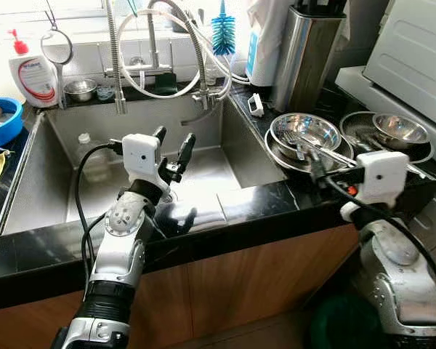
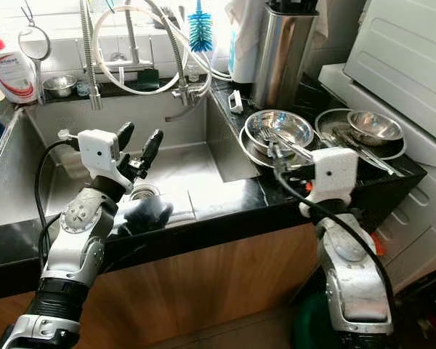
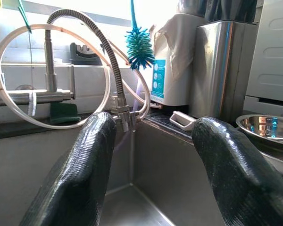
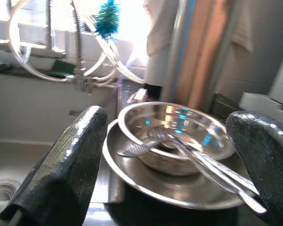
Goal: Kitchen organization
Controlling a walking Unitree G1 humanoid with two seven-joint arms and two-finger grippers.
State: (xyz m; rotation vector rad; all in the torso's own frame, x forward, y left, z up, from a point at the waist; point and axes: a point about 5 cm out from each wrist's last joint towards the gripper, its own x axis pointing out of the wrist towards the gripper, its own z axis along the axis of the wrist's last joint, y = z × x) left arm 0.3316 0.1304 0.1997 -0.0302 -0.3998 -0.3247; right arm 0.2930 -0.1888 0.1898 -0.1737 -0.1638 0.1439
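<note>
Both grippers, left and right, spread empty; steel bowls and utensils at the counter's right end appear unsorted.

A: Where does the light originate?
B: From the window beyond the left pincer; it is overexposed to white.

A: Glare and shadow?
B: Highlights flare on the steel bowl between the right pincer's fingers; a dark shadow lies on the counter's front edge below the left pincer.

A: Sharpness?
B: The right wrist view is soft and smeared; near fingers blur.
</note>
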